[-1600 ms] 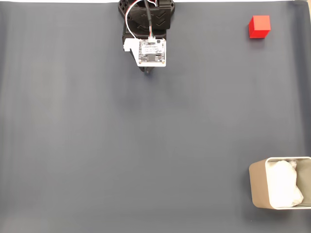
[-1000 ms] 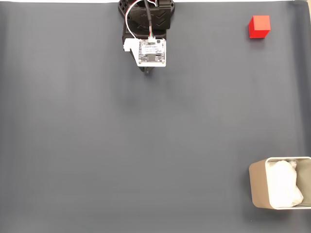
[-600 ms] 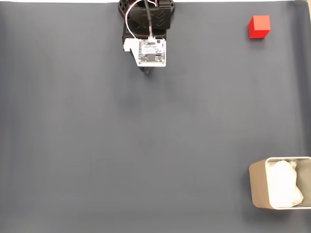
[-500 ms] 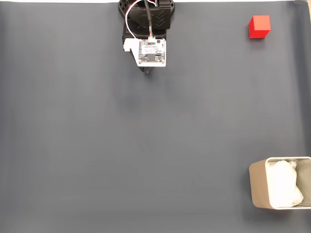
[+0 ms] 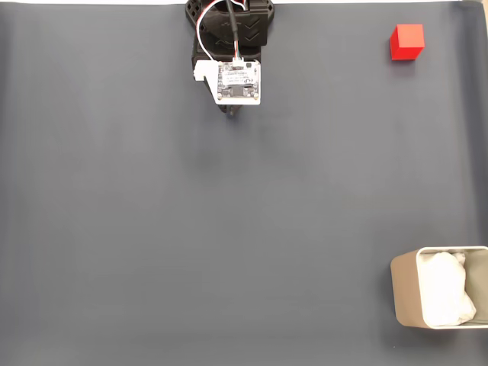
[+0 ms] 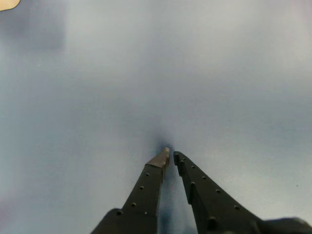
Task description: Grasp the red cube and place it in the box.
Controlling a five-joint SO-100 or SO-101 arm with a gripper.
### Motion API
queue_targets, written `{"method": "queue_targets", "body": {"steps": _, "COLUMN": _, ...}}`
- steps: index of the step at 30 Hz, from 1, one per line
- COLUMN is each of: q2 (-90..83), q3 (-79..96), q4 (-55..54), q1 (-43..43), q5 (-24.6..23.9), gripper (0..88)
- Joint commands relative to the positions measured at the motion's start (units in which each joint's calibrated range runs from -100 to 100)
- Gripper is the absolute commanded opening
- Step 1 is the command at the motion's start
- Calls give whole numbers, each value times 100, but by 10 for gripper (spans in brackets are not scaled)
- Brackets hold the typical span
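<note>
The red cube (image 5: 407,41) rests on the dark mat at the top right of the fixed view. The box (image 5: 406,299), beige with white paper inside, stands at the bottom right, cut by the frame edge. The arm (image 5: 231,49) is folded at the top centre, far to the left of the cube, and its gripper tip (image 5: 232,111) pokes out below the white board. In the wrist view the gripper (image 6: 171,157) points down at bare mat, its two black fingers (image 6: 146,187) nearly touching at the tips with nothing between them.
A dark grey mat (image 5: 229,229) covers the whole table, with a wide bare stretch between arm, cube and box. A sliver of beige (image 6: 7,4) shows at the top left corner of the wrist view.
</note>
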Motion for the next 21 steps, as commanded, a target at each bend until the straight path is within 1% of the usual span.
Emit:
{"method": "queue_targets", "body": {"steps": 1, "q2": 0, "q3": 45, "q4": 120, "q1": -33, "q5": -10, "gripper": 0}}
{"method": "queue_targets", "body": {"steps": 14, "q2": 0, "q3": 45, "q4": 112, "q1": -54, "q5": 0, "gripper": 0}}
{"method": "queue_targets", "body": {"steps": 18, "q2": 43, "q3": -110, "q4": -347, "q1": -54, "q5": -63, "gripper": 0}}
{"method": "queue_targets", "body": {"steps": 21, "q2": 459, "q3": -758, "q4": -798, "q1": -104, "q5": -68, "gripper": 0}}
